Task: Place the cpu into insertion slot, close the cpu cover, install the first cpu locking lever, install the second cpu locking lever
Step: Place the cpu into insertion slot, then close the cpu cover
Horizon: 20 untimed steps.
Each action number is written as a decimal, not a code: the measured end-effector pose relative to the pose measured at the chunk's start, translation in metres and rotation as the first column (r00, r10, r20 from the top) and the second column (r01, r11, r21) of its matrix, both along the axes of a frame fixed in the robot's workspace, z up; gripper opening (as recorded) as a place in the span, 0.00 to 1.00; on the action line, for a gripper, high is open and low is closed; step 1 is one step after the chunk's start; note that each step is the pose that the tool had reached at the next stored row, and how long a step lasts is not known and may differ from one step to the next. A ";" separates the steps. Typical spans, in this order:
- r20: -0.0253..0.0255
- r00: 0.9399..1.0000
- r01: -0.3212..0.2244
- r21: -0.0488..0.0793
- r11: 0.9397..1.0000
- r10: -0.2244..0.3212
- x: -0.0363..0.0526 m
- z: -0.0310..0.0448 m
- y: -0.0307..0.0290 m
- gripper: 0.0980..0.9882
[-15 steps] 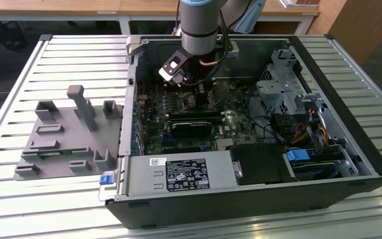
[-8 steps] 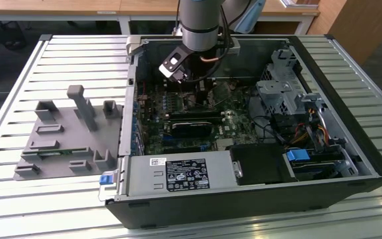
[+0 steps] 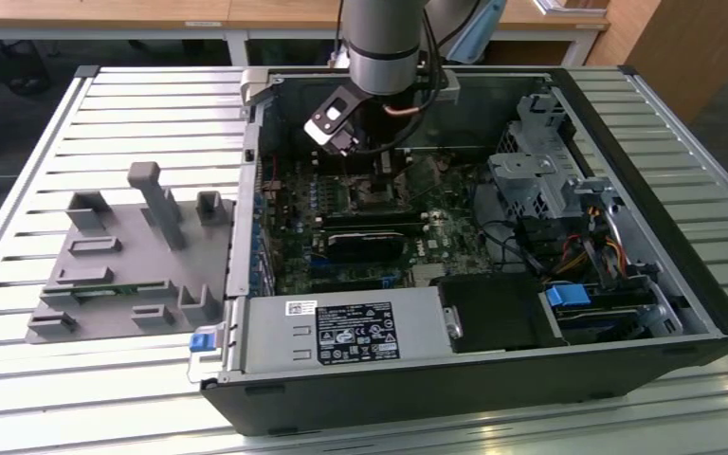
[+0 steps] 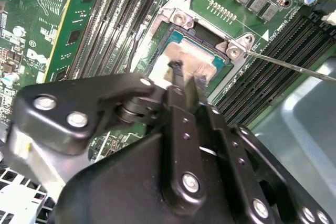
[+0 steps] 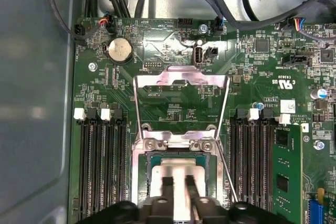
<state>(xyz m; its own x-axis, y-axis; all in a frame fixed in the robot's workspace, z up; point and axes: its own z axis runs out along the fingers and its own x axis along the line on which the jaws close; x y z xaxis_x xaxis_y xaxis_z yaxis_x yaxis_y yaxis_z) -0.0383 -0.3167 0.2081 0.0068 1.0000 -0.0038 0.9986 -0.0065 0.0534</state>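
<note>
One arm (image 3: 387, 43) is seen in the exterior view reaching down into an open computer case (image 3: 700, 313), which is laid on a slatted metal surface (image 3: 149, 104). A grey fixture (image 3: 124, 256) is set on the surface towards the exterior view's left, beside the case, and a power supply (image 3: 338, 332) is mounted along the case's near edge.

In both wrist views the gripper (image 5: 179, 187) (image 4: 188, 77) is held directly over the cpu (image 5: 178, 170) (image 4: 191, 56). The cpu is seated flat in the insertion slot (image 5: 140, 177), silver top up, on the green board between two banks of long black memory slots (image 5: 100, 166). The fingers (image 5: 168, 187) are parted by a narrow gap, through which the chip's metal top is seen; nothing is clamped between them. Whether the tips touch the chip cannot be told.

The cpu cover (image 5: 157, 78) is swung open on its hinge at the slot's edge, so that board is seen through its square window. A thin locking lever (image 5: 227, 179) (image 4: 294, 65) is raised free beside the slot, unlatched. A round coin cell (image 5: 119, 50) is seated on the board beyond the open cover.
</note>
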 end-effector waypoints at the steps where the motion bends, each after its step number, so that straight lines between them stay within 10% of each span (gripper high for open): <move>1: 0.000 1.000 0.000 0.000 1.000 0.000 0.0000 0.0002 0.0000 0.15; 2: 0.000 1.000 0.000 0.000 1.000 0.000 0.0000 0.0005 0.0000 0.02; 20: 0.000 1.000 0.000 -0.007 1.000 0.000 0.0000 0.0063 0.0000 0.01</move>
